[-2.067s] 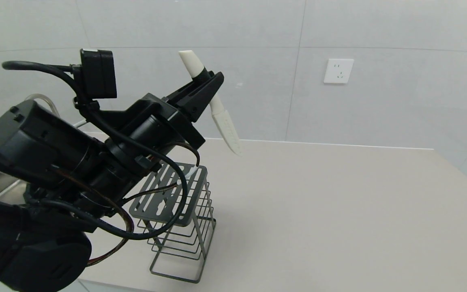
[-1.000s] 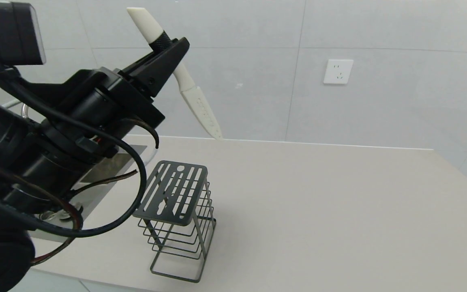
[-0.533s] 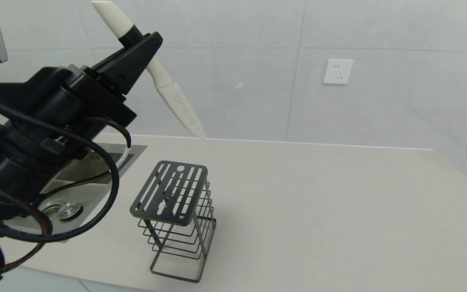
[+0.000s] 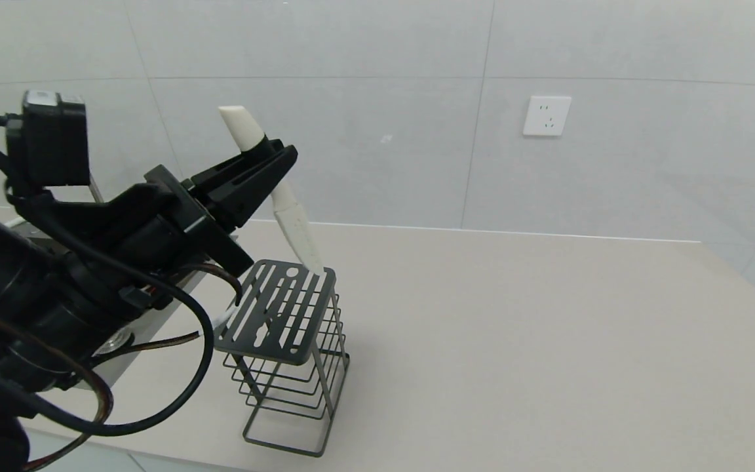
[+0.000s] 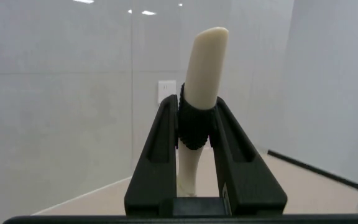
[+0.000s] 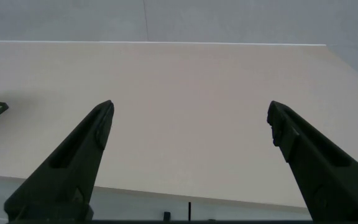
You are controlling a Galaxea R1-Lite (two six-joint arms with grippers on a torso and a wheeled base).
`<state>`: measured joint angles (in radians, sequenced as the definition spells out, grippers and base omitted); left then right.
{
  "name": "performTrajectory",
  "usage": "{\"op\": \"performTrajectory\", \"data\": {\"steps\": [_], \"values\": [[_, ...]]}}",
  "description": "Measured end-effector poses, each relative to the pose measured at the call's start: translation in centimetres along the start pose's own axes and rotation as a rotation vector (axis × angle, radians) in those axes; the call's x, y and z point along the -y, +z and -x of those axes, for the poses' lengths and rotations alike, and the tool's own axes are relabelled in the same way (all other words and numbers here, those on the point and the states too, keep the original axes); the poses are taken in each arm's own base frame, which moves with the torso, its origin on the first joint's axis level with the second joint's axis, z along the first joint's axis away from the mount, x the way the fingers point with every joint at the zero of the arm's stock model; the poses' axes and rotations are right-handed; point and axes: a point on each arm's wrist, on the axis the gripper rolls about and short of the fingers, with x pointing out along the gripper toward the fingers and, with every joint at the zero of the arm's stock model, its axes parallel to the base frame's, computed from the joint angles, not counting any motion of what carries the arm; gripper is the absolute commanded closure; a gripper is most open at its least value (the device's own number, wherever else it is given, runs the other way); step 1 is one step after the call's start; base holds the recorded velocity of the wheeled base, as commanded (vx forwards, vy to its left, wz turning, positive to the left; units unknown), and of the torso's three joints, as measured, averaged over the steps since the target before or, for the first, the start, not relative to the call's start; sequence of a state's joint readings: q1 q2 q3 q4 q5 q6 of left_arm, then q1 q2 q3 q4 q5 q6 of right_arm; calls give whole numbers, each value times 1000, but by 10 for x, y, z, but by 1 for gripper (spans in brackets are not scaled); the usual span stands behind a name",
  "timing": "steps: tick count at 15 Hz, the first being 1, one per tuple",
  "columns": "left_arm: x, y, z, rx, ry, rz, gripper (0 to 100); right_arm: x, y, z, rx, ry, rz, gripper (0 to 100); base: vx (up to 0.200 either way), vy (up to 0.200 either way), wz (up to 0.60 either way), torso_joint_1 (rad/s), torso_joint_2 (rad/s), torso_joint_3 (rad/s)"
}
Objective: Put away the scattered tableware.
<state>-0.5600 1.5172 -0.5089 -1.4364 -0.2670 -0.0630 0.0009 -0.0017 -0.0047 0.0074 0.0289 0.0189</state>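
While our left claw (image 4: 282, 160) pinches the white knife (image 4: 292, 219) by the dark collar on its handle, we judge the step in hand to be the insertion: the blade is being brought to the slotted rack (image 4: 272, 308). In the left wrist view the claw (image 5: 196, 118) has both fingers pressed against that collar, and the pale handle end of the knife (image 5: 204, 56) stands up above them. Below the claw the blade slopes downward, tilted and not plumb, its tip at the far edge of the rack's slotted top. Whether it has entered a slot we cannot tell.

Next, we think, the blade wants standing straighter over one slot, then a slow descent, and release only once the rack carries it.

Our left arm reaches out from the side with its claw above and slightly short of the rack. The rack stands on the table (image 4: 548, 341). Our right claw (image 6: 191, 155), well apart, hangs spread and empty above the table (image 6: 191, 93).
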Motion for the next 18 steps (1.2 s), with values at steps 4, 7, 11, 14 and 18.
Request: {"op": "performTrajectory", "data": {"steps": [4, 7, 11, 14, 18], "values": [[-4, -12, -2, -38, 10, -12, 100, 0, 0, 0, 1, -1, 3, 0, 0, 0, 0, 0, 0, 0], [-5, -14, -3, -29, 11, -38, 100, 0, 0, 0, 1, -1, 4, 0, 0, 0, 0, 0, 0, 0], [-2, -13, -3, -12, 8, -49, 100, 0, 0, 0, 1, -1, 3, 0, 0, 0, 0, 0, 0, 0], [-5, -9, -6, 2, 16, -44, 100, 0, 0, 0, 1, -1, 5, 0, 0, 0, 0, 0, 0, 0], [-8, -11, -7, -26, 34, -50, 100, 0, 0, 0, 1, -1, 5, 0, 0, 0, 0, 0, 0, 0]]}}
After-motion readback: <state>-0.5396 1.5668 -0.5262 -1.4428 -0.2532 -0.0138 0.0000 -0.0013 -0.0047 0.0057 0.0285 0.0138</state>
